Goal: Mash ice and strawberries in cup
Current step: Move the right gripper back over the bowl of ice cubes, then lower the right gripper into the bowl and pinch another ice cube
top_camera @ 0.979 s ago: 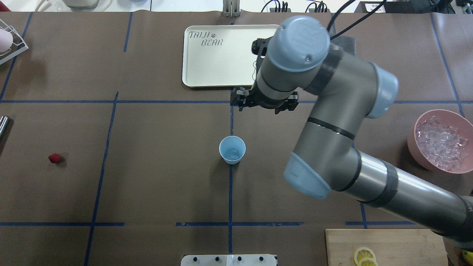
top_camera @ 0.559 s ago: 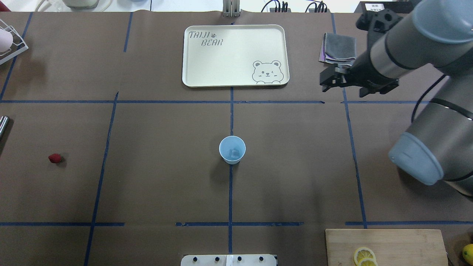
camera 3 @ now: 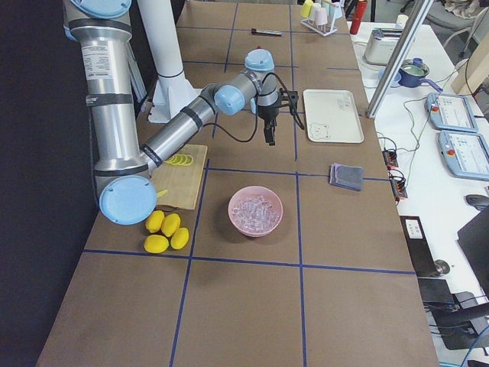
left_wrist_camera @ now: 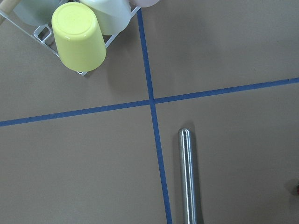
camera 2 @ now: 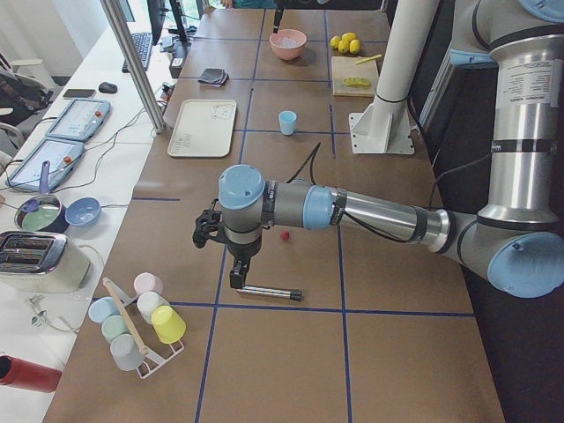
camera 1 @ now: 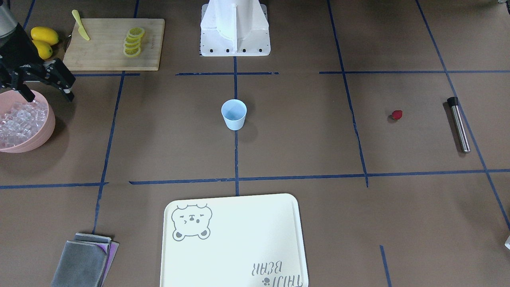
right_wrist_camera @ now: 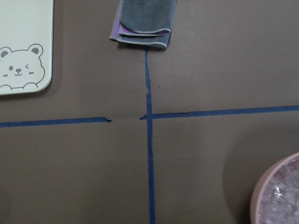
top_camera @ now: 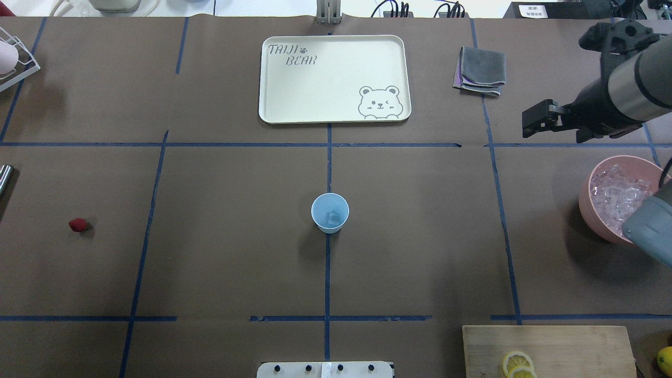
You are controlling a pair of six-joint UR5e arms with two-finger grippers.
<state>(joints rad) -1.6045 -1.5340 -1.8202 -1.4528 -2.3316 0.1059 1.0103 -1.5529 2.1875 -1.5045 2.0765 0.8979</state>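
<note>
Getting ice — right gripper (camera 1: pixel 46 92) open, holding nothing; ice (camera 1: pixel 18 121) sits near, below it. Next — dip down, pinch one.

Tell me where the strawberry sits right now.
In the overhead view the strawberry lies on the robot's left side, well left of the cup, nearer the metal rod.
</note>
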